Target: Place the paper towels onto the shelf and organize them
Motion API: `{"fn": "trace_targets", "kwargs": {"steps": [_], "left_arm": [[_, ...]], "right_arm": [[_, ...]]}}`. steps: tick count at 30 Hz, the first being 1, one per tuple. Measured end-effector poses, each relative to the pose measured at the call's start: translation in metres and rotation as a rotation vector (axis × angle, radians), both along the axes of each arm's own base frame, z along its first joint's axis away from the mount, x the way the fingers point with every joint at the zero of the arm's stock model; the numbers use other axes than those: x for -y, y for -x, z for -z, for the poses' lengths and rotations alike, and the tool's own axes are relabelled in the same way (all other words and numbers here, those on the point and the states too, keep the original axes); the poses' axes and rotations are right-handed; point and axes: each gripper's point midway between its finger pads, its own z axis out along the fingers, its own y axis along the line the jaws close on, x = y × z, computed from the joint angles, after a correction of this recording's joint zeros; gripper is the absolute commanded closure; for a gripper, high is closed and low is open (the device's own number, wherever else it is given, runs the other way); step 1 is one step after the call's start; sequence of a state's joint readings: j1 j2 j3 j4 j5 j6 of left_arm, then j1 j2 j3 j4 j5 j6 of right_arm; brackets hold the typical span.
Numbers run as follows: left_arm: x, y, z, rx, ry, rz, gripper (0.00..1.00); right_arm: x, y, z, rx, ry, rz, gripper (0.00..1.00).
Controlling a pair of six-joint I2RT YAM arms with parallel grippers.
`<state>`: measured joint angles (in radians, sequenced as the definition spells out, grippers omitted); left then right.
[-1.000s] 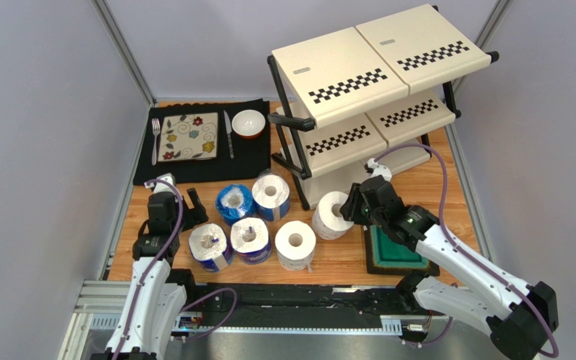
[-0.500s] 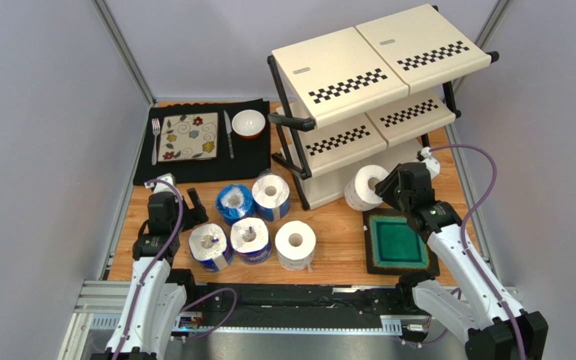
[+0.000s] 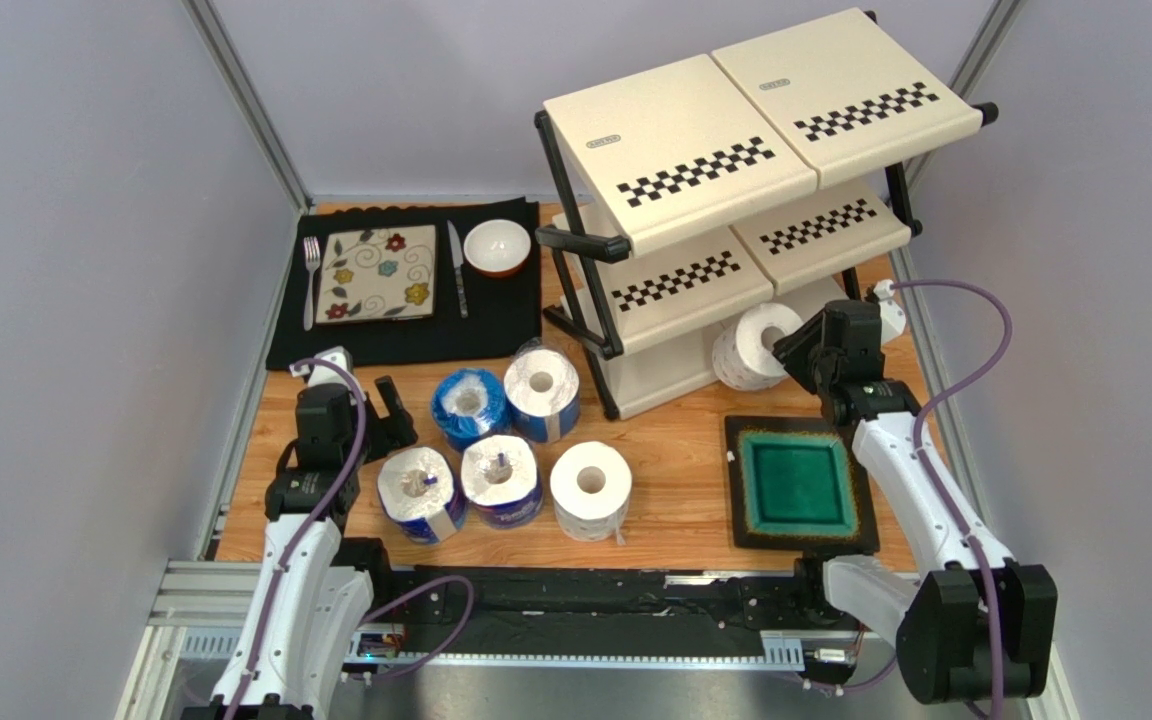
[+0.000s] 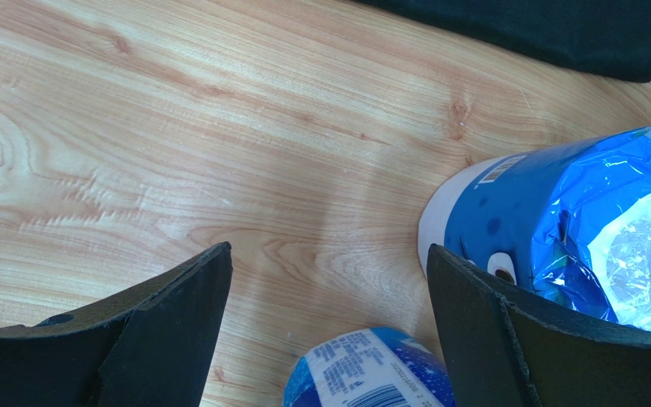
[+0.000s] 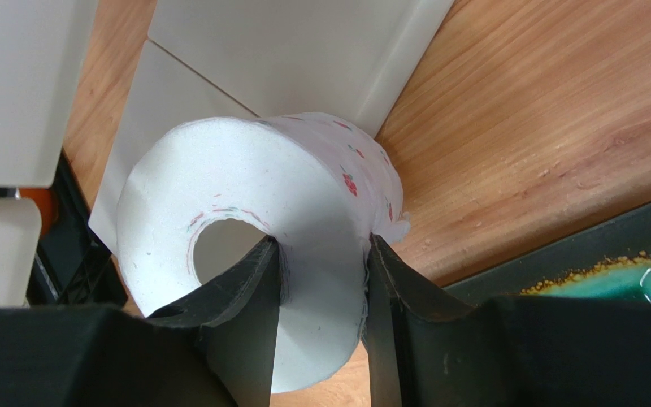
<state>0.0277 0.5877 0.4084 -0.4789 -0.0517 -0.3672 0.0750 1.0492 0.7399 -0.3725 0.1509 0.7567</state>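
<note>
At the shelf's [image 3: 687, 150] bottom tier, the right gripper [image 5: 320, 254] hovers, jaws pinched nearly closed on a plain white roll [image 3: 752, 342], not yet set down. Five more rolls [image 3: 591, 483] sit on the bench [image 3: 672, 450] by the left gripper [image 4: 327, 254], jaws wide and empty.

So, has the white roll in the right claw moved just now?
Yes: the white roll moved from left of the green tray to behind it, by the shelf.

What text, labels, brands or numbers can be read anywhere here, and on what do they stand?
No text can be read.
Too small: small dark label on a top panel of the shelf.
Blurred: barcode sticker on a blue roll.
Blurred: fine print on a second blue roll.
No words: white roll, only small coloured marks.
</note>
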Motion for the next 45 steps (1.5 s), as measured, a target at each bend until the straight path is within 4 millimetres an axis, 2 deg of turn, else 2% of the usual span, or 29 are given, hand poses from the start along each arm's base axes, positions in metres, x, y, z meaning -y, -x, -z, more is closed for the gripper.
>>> {"fn": "trace_targets", "kwargs": {"steps": [8, 13, 17, 24, 34, 37, 40, 41, 45], "left_arm": [[0.002, 0.000, 0.000, 0.000, 0.006, 0.008, 0.07], [0.002, 0.000, 0.000, 0.002, 0.007, 0.008, 0.07], [0.002, 0.000, 0.000, 0.002, 0.007, 0.008, 0.07], [0.002, 0.000, 0.000, 0.002, 0.007, 0.008, 0.07], [0.003, 0.000, 0.000, 0.002, 0.010, 0.014, 0.07], [0.003, 0.000, 0.000, 0.002, 0.010, 0.014, 0.07], [0.003, 0.000, 0.000, 0.001, 0.011, 0.014, 0.07], [0.003, 0.000, 0.000, 0.001, 0.011, 0.014, 0.07], [0.004, 0.000, 0.000, 0.000, 0.013, 0.017, 0.07]], "right_arm": [[0.010, -0.030, -0.007, 0.066, -0.026, 0.039, 0.67], [0.012, -0.059, -0.016, 0.113, -0.032, 0.045, 0.67], [0.012, -0.076, -0.009, 0.131, -0.049, 0.052, 0.67], [0.019, -0.088, 0.011, 0.101, -0.052, 0.078, 0.68], [0.034, -0.099, 0.008, 0.128, -0.035, 0.128, 0.66], [0.035, -0.103, 0.012, 0.127, -0.043, 0.134, 0.63], [0.035, -0.108, 0.013, 0.140, -0.062, 0.138, 0.56], [0.035, -0.110, 0.013, 0.144, -0.068, 0.137, 0.50], [0.035, -0.112, 0.013, 0.150, -0.092, 0.133, 0.44]]}}
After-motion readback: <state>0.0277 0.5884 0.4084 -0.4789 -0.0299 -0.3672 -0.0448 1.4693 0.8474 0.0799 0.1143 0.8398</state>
